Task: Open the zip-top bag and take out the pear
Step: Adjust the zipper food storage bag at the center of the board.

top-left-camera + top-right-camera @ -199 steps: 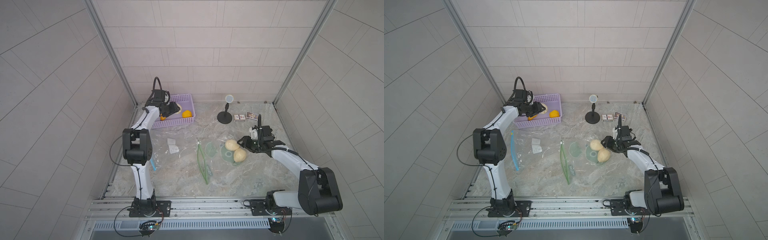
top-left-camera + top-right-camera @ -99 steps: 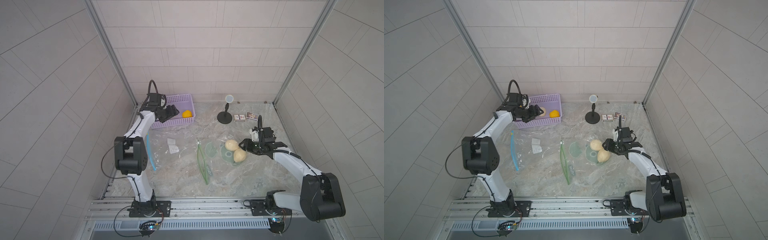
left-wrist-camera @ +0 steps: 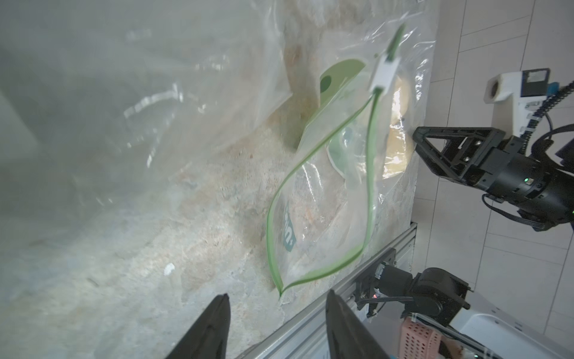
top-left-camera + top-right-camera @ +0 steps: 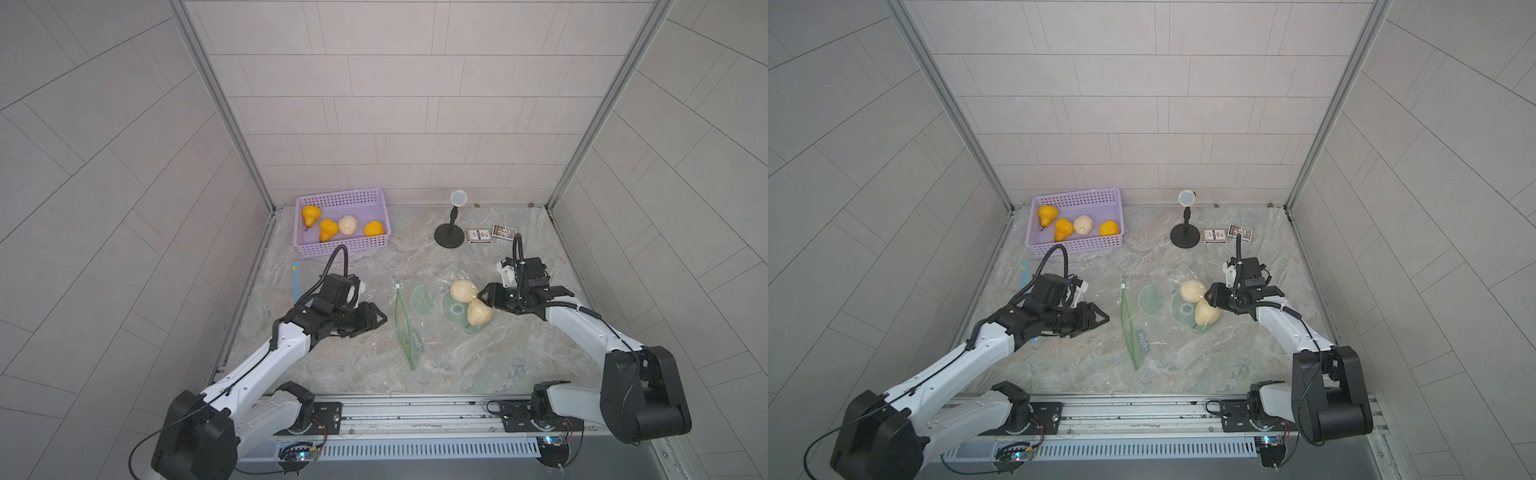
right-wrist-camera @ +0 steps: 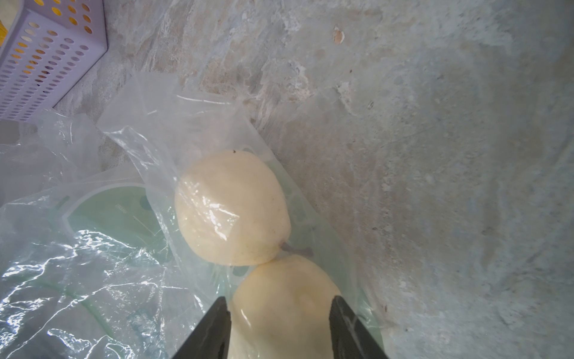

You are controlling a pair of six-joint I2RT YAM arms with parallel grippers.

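- Pear (image 5: 279, 314): it lies at the closed end of the bag (image 4: 428, 328). The fingers of the right end effector (image 4: 486, 301) sit on either side of it and appear clamped on it through the film. A second pear (image 4: 463, 290) touches it, just past those fingertips.
- Bag: it lies flat on the worktop (image 4: 457, 365) between the two end effectors. Its green zip (image 3: 270, 217) is parted, and the mouth gapes toward the left end effector (image 3: 278, 295). The slider (image 3: 385, 73) sits at the zip's far end.
- Left end effector: its fingers are apart with nothing between them. It is just short of the mouth and not touching the bag.
- Step in hand: the opening looks done and the taking-out has begun. The right side seems to be steadying the fruit from the bag's bottom.
- Next move, as I judge it: the left fingers need to pass between the two zip lips without snagging either one. They then have to reach well in, since both pears sit at the far end. The thin film could bunch up ahead of them.
- Count: two pale pears in the bag.
- One purple basket (image 4: 345, 247) lies beyond the left end effector. It holds four fruits, three orange and one pale.
- A second clear bag with a blue zip (image 4: 296, 282) lies beside the left end effector.
- Beyond the right end effector are one stand (image 4: 449, 239) and two small boxes (image 4: 478, 235).
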